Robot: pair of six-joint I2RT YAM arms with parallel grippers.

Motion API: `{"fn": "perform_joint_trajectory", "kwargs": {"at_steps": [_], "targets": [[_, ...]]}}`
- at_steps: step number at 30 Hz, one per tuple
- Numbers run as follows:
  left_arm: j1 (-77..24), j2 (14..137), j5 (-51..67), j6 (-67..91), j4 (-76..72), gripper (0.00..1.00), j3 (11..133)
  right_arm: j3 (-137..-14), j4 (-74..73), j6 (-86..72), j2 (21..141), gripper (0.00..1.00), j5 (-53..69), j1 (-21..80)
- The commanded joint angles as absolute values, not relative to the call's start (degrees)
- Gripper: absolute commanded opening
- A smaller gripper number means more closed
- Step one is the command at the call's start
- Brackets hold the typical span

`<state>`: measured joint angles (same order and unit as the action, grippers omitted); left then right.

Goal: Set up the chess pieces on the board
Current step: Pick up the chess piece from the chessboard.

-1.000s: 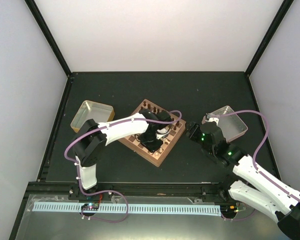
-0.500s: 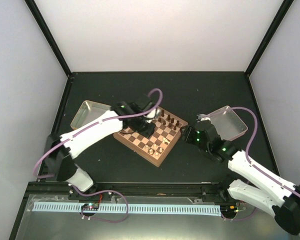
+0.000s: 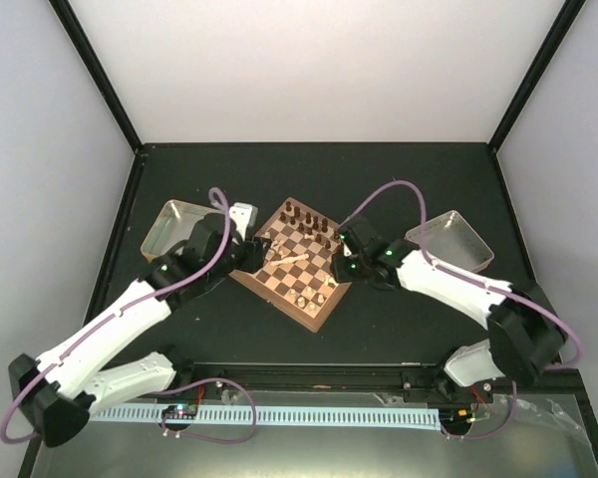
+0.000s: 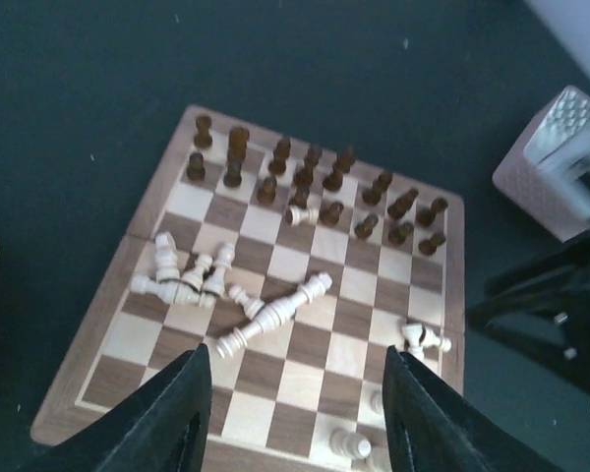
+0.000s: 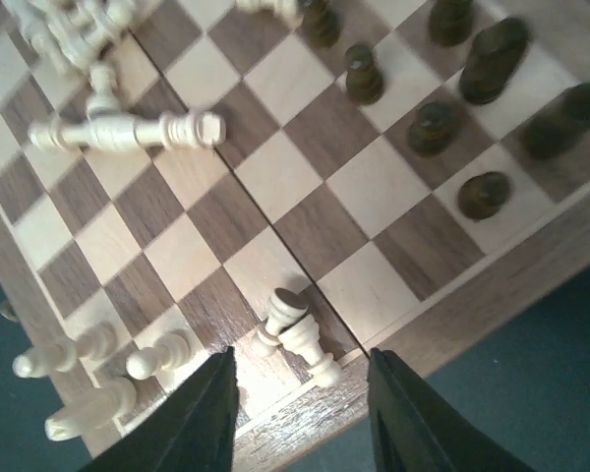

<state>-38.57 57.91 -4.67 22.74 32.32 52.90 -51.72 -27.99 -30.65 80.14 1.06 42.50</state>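
The board (image 3: pixel 297 261) lies mid-table as a diamond. Dark chess pieces (image 4: pixel 305 182) stand in its far rows. Pale chess pieces lie toppled: a tall one (image 4: pixel 273 315) mid-board, a cluster (image 4: pixel 182 275) to its left, and two (image 5: pixel 295 329) crossed by the rim. My left gripper (image 4: pixel 295 393) hovers open over the left edge of the board with nothing between its fingers. My right gripper (image 5: pixel 300 393) is open above the rim, its fingers (image 5: pixel 202 413) straddling the crossed pair without touching them. In the top view the left gripper (image 3: pixel 249 254) and right gripper (image 3: pixel 341 261) flank the board.
A metal tray (image 3: pixel 184 224) sits left of the board and another tray (image 3: pixel 453 239) to its right. The right arm's black wrist (image 4: pixel 551 295) and its pale camera housing (image 4: pixel 560 162) stand close beyond the board's right rim. Pale walls fence the table.
The left arm has drawn back from over the board to its left side and its jaws have widened. The right arm has swung from the right tray to the board's right corner, jaws narrowing.
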Motion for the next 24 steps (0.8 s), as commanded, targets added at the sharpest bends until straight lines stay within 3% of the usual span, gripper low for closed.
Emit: {"fn": "perform_joint_trajectory", "kwargs": {"at_steps": [1,20,24], "targets": [[-37.8,50.9,-8.0,24.1,19.6,0.52,47.6,-55.4,-33.2,-25.7,86.3,0.36,0.9,44.5],[-37.2,47.7,-6.7,23.4,17.6,0.53,44.3,-60.0,-35.7,-22.7,97.5,0.22,-3.8,46.6],[-37.2,47.4,-6.8,23.9,17.7,0.53,44.2,-60.1,-35.3,-21.7,98.1,0.12,-4.1,46.7]]}}
